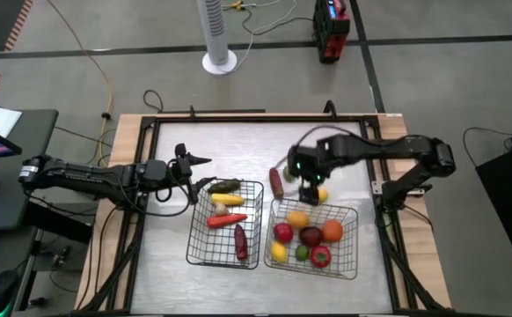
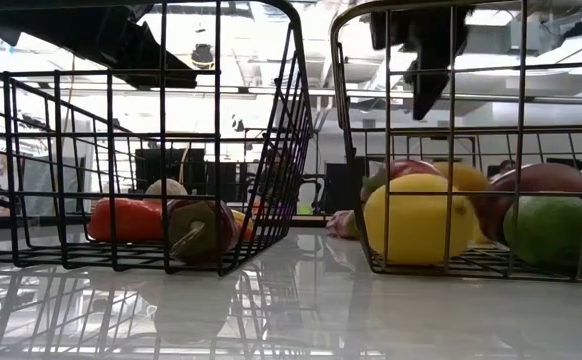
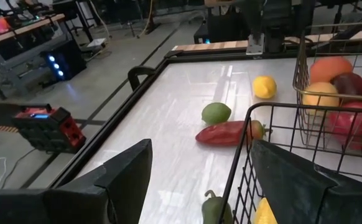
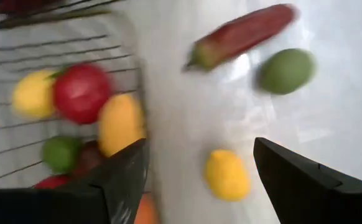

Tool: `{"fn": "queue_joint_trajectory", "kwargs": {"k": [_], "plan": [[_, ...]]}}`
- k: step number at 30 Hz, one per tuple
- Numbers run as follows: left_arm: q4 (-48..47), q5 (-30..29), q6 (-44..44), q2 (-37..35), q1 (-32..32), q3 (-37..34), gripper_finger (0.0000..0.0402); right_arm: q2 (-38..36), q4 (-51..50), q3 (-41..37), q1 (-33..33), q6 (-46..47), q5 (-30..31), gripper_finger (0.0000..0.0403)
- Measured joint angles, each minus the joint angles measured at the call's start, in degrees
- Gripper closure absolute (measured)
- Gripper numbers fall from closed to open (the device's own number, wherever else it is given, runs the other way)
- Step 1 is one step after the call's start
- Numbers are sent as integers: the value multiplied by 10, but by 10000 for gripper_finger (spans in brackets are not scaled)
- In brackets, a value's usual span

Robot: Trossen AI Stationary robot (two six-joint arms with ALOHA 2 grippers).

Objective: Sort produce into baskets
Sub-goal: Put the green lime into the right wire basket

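Two wire baskets stand side by side: the left basket [image 1: 201, 248] holds long red, yellow and green pieces, and the right basket [image 1: 354, 231] holds round red, orange, yellow and green pieces. On the table beyond them lie a small yellow piece [image 4: 226, 174], a long red piece [image 1: 276, 182] and a round green piece [image 4: 287, 70]. My right gripper [image 4: 199, 149] is open and empty above the yellow piece, just beyond the right basket's far rim; it also shows in the high view [image 1: 311, 190]. My left gripper [image 1: 193, 165] is open and empty at the left basket's far left corner.
The table's raised frame [image 1: 238, 116] runs round the work surface. In the left wrist view, the left basket's rim [image 3: 274, 107] stands close in front of my left gripper [image 3: 203, 155]. A bare strip of table [image 1: 238, 150] lies beyond the baskets.
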Motion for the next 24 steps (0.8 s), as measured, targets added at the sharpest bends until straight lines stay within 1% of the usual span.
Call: {"fn": "queue_joint_trajectory", "kwargs": {"k": [3,6,10,16,20,24], "plan": [[0,2,-2,0,0,0,139,5,12,-4,-59,-33,1,85],[0,3,-2,0,0,0,139,21,55,-20,-114,-47,8,85],[0,4,-6,0,0,0,139,67,105,-39,-158,-65,41,85],[-9,21,-20,0,0,0,139,155,145,-41,-165,-136,45,85],[-13,31,-32,0,0,0,139,183,159,-41,-164,-150,45,85],[-18,32,-41,0,0,0,139,188,164,-41,-156,-147,46,85]]}}
